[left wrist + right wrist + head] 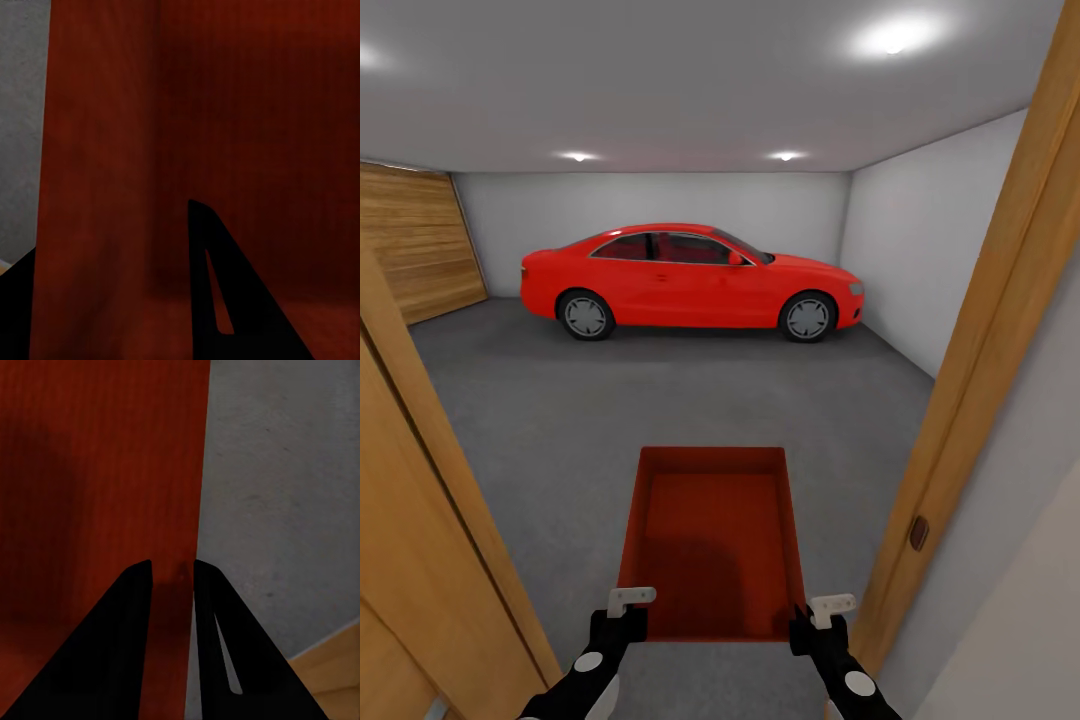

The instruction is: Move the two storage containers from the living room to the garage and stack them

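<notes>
One orange-red open-topped storage container [715, 540], thin plain walls, held over grey garage floor [560, 420]; left end effector [622, 610] and right end effector [815, 618] each clamped on near-corner wall

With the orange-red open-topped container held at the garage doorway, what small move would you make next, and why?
Probably roll straight forward. The orange-red open-topped container is pinched by both near corners, left gripper and right gripper, while wooden door frames still flank it. The grey concrete floor ahead, short of the red car, offers room to set it down.
</notes>
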{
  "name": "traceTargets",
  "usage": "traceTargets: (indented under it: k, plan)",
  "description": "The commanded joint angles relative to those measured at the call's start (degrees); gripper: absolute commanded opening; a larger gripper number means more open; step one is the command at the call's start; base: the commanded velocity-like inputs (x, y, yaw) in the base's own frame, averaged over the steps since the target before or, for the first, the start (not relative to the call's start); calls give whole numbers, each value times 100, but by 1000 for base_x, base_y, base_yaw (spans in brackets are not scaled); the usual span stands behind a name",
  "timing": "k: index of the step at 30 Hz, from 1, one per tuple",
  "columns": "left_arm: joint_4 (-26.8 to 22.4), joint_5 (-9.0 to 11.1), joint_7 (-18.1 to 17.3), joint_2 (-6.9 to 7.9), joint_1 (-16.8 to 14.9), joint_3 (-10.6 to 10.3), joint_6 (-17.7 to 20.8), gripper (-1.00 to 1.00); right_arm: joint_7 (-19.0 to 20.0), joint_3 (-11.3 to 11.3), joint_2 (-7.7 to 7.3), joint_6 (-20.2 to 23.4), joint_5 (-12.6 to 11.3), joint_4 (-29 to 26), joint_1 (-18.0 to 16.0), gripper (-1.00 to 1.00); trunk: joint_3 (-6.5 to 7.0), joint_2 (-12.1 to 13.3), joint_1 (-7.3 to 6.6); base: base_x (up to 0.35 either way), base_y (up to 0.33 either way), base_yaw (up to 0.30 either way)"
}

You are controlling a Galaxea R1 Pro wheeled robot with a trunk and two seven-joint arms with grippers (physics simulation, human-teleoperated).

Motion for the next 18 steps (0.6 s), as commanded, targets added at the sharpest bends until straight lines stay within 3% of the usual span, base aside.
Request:
traceTargets:
  k: [1,7,18]
  plan:
    - [-1,-10,308,70,-6,89,-26,-100,185,45,-7,-19,-41,-5,-9,-100,-13,-14,3,0,0,0]
    - [-1,-10,308,70,-6,91,-26,-100,185,45,-7,-19,-41,-5,-9,-100,-13,-14,3,0,101,0]
    - [-1,-10,308,70,-6,88,-26,-100,183,38,-7,-23,-40,-5,-9,-100,-13,-14,3,0,7,0]
